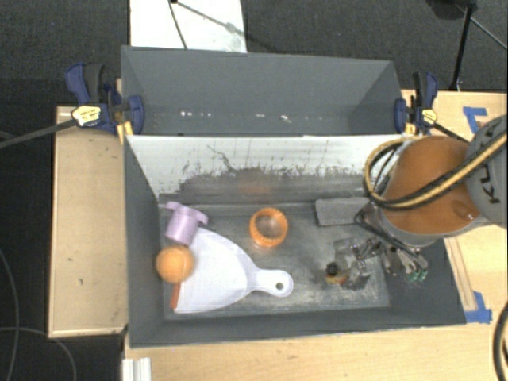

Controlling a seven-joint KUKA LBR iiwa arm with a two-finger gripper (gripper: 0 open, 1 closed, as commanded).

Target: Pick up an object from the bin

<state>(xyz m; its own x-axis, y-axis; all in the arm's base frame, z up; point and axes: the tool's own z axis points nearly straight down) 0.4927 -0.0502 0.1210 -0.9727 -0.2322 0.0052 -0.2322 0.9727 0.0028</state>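
Note:
My gripper (pixel 349 270) is down near the bin floor at the right, under the orange wrist cover. A grey flat block (pixel 340 210) lies just behind it, toward the back wall. An orange translucent cup (pixel 268 227) stands on the floor to the gripper's left, well apart from it. I see a small dark and orange object at the fingertips.
At the left of the bin lie a white dustpan-shaped scoop (pixel 226 272), an orange ball (pixel 175 264) at its left edge, and a lilac spool-like piece (pixel 182 223) behind the ball. The arm and its cables hang over the bin's right side.

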